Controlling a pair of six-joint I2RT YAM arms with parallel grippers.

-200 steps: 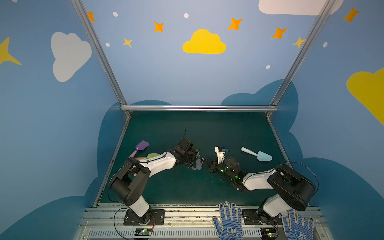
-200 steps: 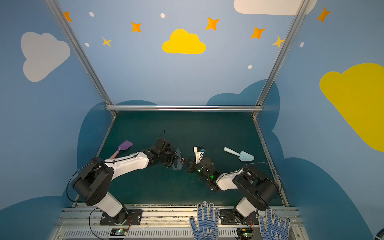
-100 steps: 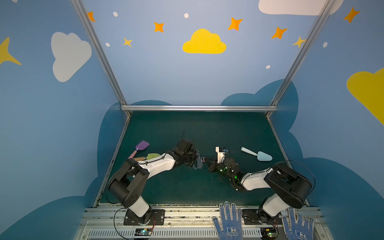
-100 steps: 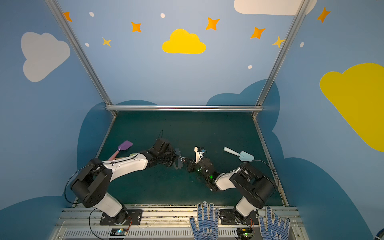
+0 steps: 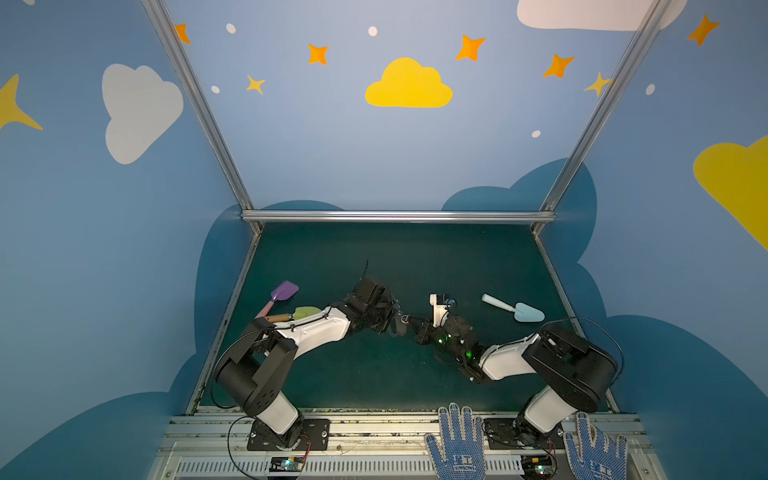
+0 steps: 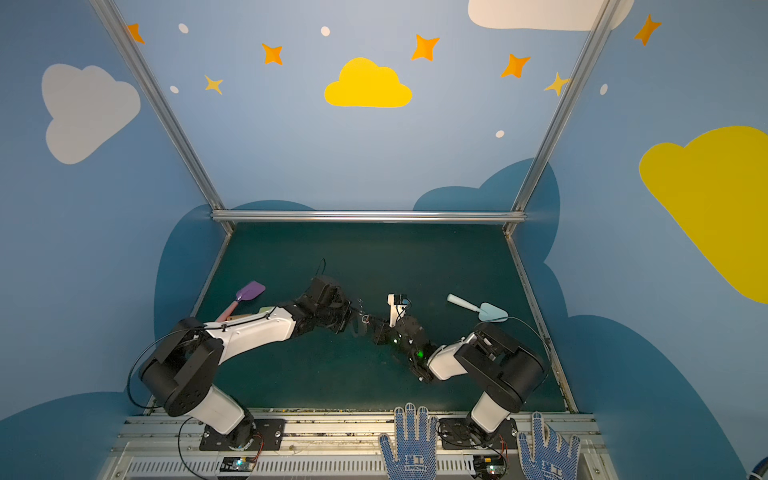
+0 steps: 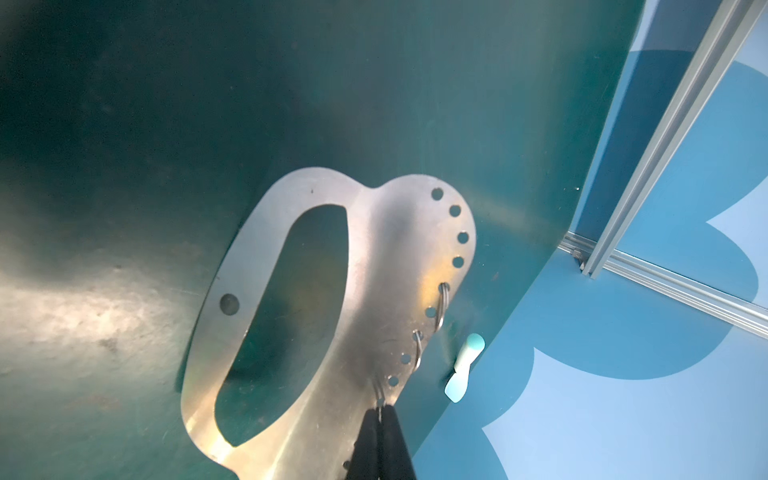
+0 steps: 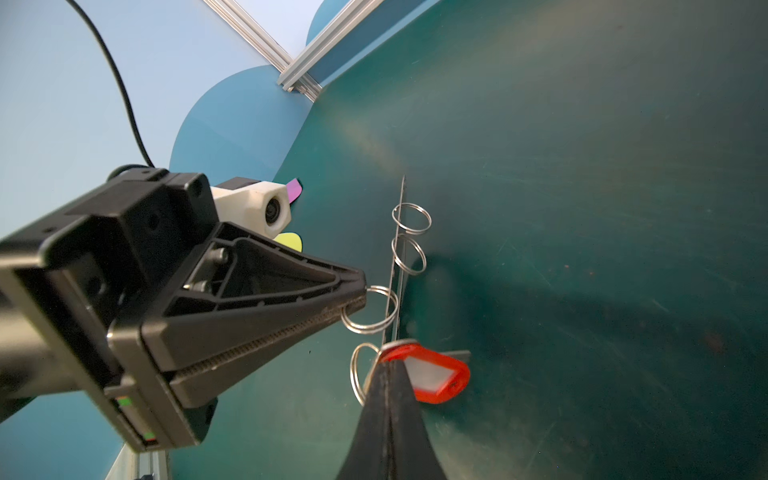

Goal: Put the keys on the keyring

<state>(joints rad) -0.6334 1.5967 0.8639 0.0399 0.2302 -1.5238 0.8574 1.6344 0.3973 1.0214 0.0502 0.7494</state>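
The keyring, a flat grey plate with an oval slot and a row of edge holes, stands on edge above the green mat. Several split rings hang through its holes. My left gripper is shut on one of those rings at the plate's edge. The keys show as a red-orange tag with a ring, right beside the plate's thin edge. My right gripper is shut on them at the tag's top. In both top views the two grippers meet mid-mat.
A purple shovel and a green one lie behind the left arm. A light blue shovel lies at the right. Two blue dotted gloves rest on the front rail. Metal frame bars edge the mat.
My left gripper has hardly moved, and the gap to the right gripper is about the same. Both stay shut.
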